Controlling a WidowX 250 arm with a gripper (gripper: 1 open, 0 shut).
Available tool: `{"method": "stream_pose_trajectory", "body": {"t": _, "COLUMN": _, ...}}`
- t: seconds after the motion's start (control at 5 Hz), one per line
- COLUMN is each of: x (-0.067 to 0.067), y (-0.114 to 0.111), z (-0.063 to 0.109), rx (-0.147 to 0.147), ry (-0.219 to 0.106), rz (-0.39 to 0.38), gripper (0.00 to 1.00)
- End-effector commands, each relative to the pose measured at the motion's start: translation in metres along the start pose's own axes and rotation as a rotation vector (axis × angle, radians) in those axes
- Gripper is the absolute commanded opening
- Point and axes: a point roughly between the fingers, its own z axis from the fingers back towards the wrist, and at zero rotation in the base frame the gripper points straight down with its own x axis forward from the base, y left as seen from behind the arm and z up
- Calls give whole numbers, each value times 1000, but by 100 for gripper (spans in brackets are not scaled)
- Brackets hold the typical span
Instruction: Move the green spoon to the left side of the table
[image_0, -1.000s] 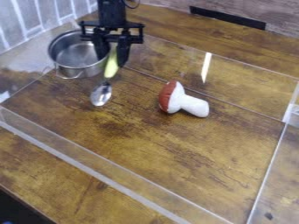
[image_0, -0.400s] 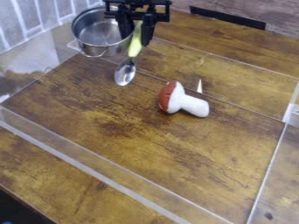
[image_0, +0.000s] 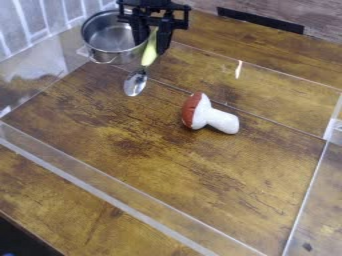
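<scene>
The brown wood-plank table fills the view inside clear acrylic walls. At eleven o'clock stands a silver pot; near centre, toward three o'clock, lies a red-capped mushroom toy. At twelve o'clock the black gripper is clenched on the green spoon, which hangs handle-up, its silver bowl low over the wood.
</scene>
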Motion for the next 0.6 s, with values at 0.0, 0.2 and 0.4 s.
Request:
{"method": "stream_pose_trajectory", "body": {"t": 0.0, "x": 9, "y": -7, "z": 35, "rx": 0, "ry": -91, "rz": -29, "gripper": 0}}
{"method": "stream_pose_trajectory", "body": {"t": 0.2, "x": 6, "y": -3, "z": 42, "rx": 8, "ry": -83, "rz": 1, "gripper": 0}}
{"method": "stream_pose_trajectory", "body": {"t": 0.4, "x": 3, "y": 1, "z": 49, "rx": 16, "ry": -76, "rz": 32, "gripper": 0}}
